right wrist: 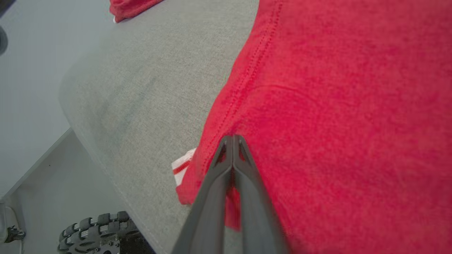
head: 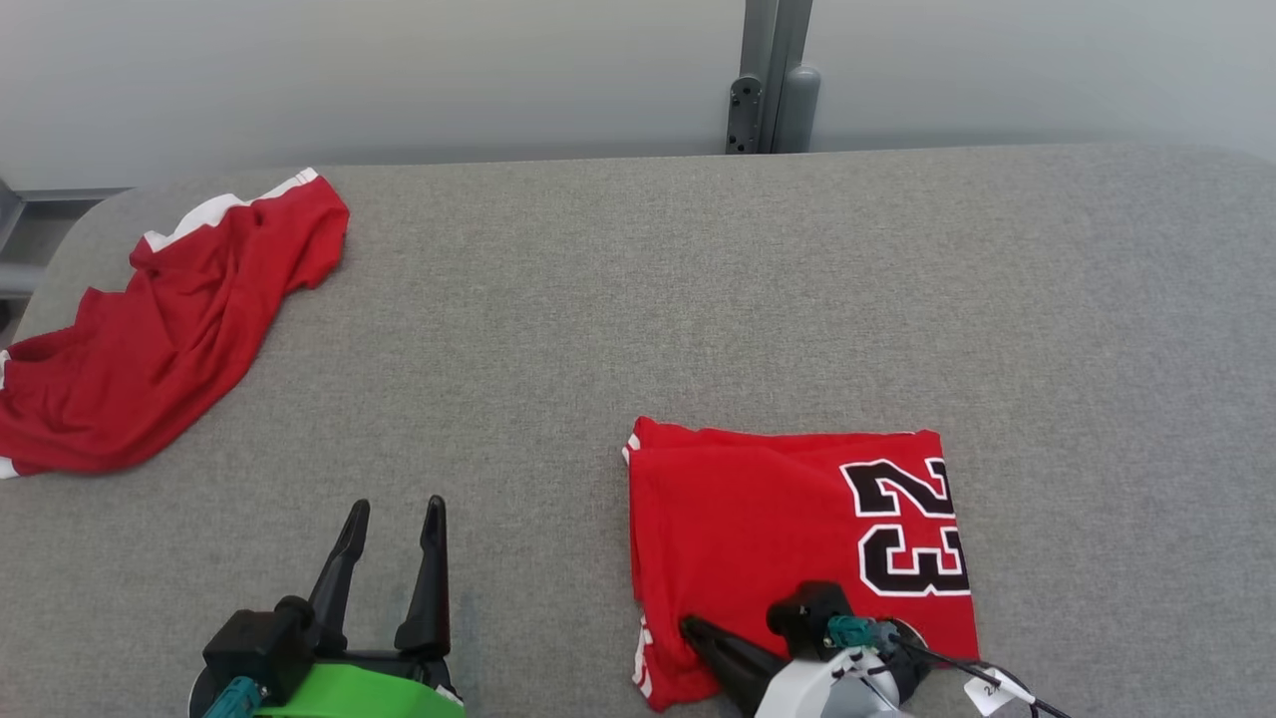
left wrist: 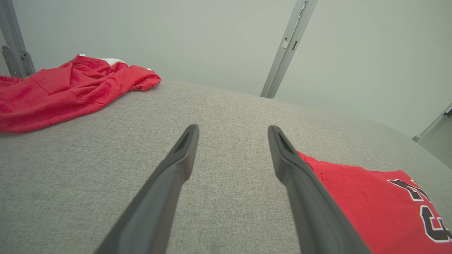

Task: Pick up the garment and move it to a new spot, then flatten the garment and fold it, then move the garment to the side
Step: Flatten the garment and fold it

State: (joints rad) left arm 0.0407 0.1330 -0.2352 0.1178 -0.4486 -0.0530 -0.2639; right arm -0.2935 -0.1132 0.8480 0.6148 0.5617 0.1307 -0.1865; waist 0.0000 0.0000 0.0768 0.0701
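Pinching the soft, light jersey (head: 797,519) near its corner, your right tool (head: 688,626) maybe grips top layers only; left tool (head: 396,507) spread.

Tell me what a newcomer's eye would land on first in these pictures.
The folded red jersey with a black 23, at the front right of the grey table, stands out first, the right gripper pinched shut on its near left corner. Next come the crumpled red garment with white trim at the far left, and the left gripper, open above bare tabletop at the front left.
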